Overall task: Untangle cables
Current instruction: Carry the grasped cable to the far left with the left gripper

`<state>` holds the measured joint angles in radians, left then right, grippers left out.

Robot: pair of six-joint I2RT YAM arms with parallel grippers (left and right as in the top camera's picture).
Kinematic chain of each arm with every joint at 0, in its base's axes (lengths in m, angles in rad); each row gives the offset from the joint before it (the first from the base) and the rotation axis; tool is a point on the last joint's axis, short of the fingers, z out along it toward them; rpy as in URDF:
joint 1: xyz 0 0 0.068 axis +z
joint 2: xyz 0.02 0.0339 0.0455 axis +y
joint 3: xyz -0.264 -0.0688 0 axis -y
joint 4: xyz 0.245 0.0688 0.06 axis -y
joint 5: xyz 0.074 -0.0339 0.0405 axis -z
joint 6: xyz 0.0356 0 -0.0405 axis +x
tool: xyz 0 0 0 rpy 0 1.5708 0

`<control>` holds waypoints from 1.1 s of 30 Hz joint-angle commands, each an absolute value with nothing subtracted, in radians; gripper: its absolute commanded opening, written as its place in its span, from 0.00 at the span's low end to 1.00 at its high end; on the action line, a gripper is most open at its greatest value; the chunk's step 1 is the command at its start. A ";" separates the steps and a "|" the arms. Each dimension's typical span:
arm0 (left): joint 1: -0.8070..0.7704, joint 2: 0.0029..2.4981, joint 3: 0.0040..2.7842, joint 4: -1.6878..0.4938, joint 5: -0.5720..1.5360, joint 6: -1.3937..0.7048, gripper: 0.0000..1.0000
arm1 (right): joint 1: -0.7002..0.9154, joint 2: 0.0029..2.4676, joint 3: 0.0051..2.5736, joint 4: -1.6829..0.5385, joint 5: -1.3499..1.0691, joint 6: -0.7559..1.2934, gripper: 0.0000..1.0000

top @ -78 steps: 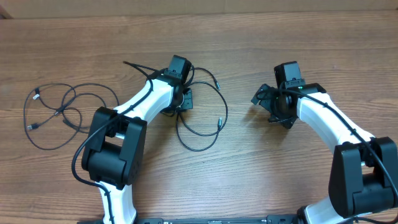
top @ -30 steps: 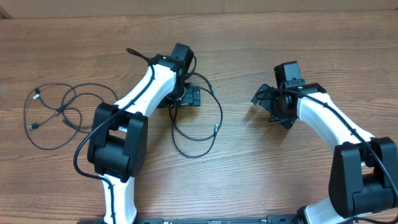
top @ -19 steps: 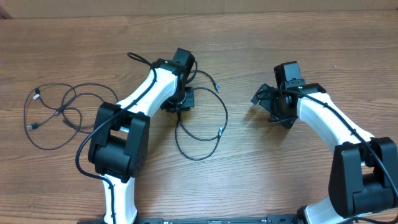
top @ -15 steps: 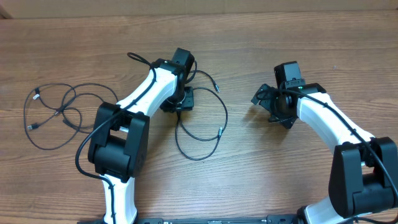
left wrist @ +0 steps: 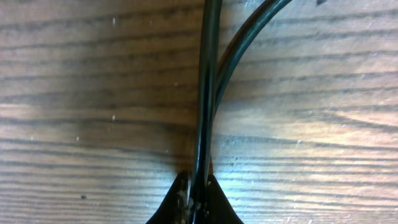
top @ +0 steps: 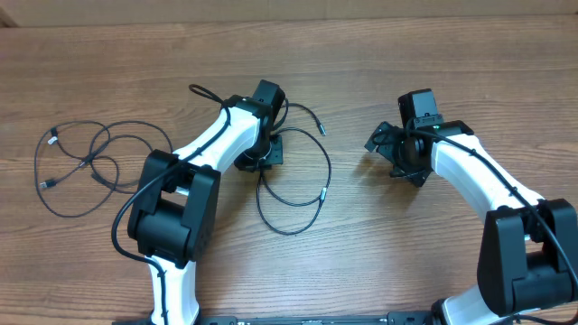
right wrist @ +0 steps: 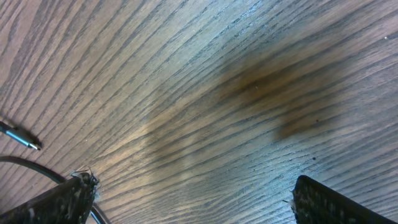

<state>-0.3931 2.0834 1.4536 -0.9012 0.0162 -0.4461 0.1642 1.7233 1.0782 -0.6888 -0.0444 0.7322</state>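
The wooden worktop (top: 379,54) carries everything. My left arm (top: 212,144) reaches up across it and ends in my left pincer (top: 260,155), which I use as the mark for placing the rest. My right arm (top: 470,176) stands well to the right of that pincer. My right pincer (top: 399,153) hangs at about the same level as it, well apart and touching no cord. The right wrist view shows its fingers (right wrist: 65,199) spread wide over bare wood.

Well to the left of my left pincer lies the bundle (top: 86,162), several thin black loops crossing one another flat on the worktop.

The cable (top: 287,232) runs through my left pincer. One strand leads up and right from it. A wide loop lies below and to the right of it.

My left pincer is pressed together on this cable. In the left wrist view my fingertips (left wrist: 219,208) pinch the black cord, and a second strand touches it before curving off to the right.

The upper plug (top: 318,132) lies right of my left pincer and a little above it. The lower plug (top: 322,193) lies right of it and below.
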 commanded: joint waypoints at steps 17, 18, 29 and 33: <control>-0.096 1.536 1.532 -0.991 -0.452 -0.450 0.04 | 0.160 1.702 1.088 -0.683 -0.035 0.728 1.00; -0.063 1.547 1.532 -0.999 -0.451 -0.460 0.04 | 0.160 1.702 1.088 -0.683 -0.035 0.728 1.00; 0.269 1.723 1.532 -1.081 -0.196 -0.521 0.05 | 0.160 1.702 1.088 -0.683 -0.035 0.728 1.00; 0.323 1.792 1.532 -1.095 -0.148 -0.520 0.16 | 0.160 1.702 1.088 -0.683 -0.035 0.728 1.00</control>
